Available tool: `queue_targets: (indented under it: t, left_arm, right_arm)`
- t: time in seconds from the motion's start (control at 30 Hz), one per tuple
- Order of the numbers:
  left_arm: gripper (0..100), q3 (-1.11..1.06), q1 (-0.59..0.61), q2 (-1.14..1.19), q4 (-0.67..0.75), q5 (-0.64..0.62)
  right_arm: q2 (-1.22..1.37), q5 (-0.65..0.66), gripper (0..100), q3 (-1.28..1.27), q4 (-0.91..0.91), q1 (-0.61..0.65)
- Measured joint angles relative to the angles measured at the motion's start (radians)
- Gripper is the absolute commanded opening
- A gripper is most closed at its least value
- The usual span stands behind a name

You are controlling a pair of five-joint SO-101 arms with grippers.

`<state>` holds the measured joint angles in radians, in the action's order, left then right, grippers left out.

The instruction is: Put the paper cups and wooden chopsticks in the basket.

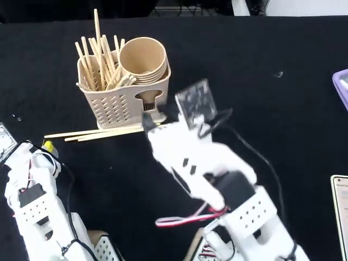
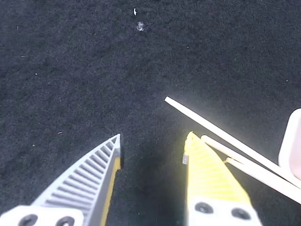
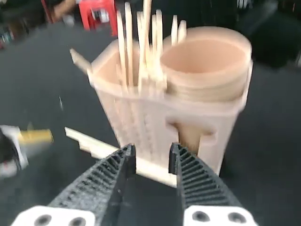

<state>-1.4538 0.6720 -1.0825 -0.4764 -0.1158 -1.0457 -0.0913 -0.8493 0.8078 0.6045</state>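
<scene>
One basket [image 1: 117, 103] stands on the black counter [image 1: 261, 70], toward its far left part. It has two compartments. One holds a single nested stack of paper cups [image 1: 142, 58]; several rims show, but the exact number cannot be told. The other holds a bundle of upright wooden chopsticks [image 1: 98, 60], roughly eight or more, too crowded to count.

More loose chopsticks [image 1: 92, 133], at least three, lie flat on the counter just in front of the basket's base, side by side and almost parallel to its front wall.

Two arms are in view. The right pincer [image 3: 151, 153] hangs raised at the near right corner of the basket. Its black fingers [image 3: 115, 169] are slightly spread with nothing between them, and their tips are well above the loose chopsticks. The left pincer [image 2: 153, 141] sits low near the other end of those sticks, spread wide and empty. Its yellow finger [image 2: 202, 165] is just beside the stick tips [image 2: 221, 136].

The counter is covered in dark cloth with a few pale specks [image 2: 139, 26]. A purple object [image 1: 341, 87] and a pale card [image 1: 340, 201] sit at the right edge, well apart from the basket. The stretch between them and the basket is bare cloth, crossed in part by the right arm.
</scene>
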Motion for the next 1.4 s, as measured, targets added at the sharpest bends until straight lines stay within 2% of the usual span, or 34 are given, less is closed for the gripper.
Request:
queue_targets:
  t: [0.07,0.2,0.3,0.4,0.53,0.63,0.73,0.93,1.2,1.4]
  left_arm:
    - [22,0.000,0.000,0.000,0.000,0.000]
    - [22,0.000,0.038,0.000,-0.006,0.000]
    - [23,0.055,0.051,0.028,-0.097,0.000]
    - [23,0.170,0.049,0.107,-0.204,0.020]
    - [23,0.347,0.040,0.311,-0.293,0.048]
    - [23,0.494,-0.012,0.512,-0.353,0.046]
    - [23,0.661,-0.068,0.717,-0.414,-0.015]
    - [23,1.010,-0.140,1.065,-0.549,-0.155]
    - [23,1.399,-0.213,1.436,-0.624,-0.173]
    - [22,1.576,-0.212,1.599,-0.720,-0.170]
  right_arm:
    - [-0.072,0.003,12.3,-0.135,0.002,0.000]
    - [-0.170,0.095,12.1,-0.373,-0.061,0.000]
    - [-0.213,0.140,12.1,-0.451,-0.089,-0.002]
    - [-0.232,0.146,12.1,-0.471,-0.095,-0.058]
    - [-0.233,0.140,12.1,-0.477,-0.123,-0.146]
    - [-0.235,0.104,12.1,-0.526,-0.187,-0.207]
    - [-0.235,0.101,12.1,-0.568,-0.267,-0.249]
    - [-0.235,0.100,12.0,-0.572,-0.299,-0.255]
    - [-0.235,0.100,12.0,-0.572,-0.301,-0.259]
    - [-0.235,0.100,12.0,-0.572,-0.301,-0.259]
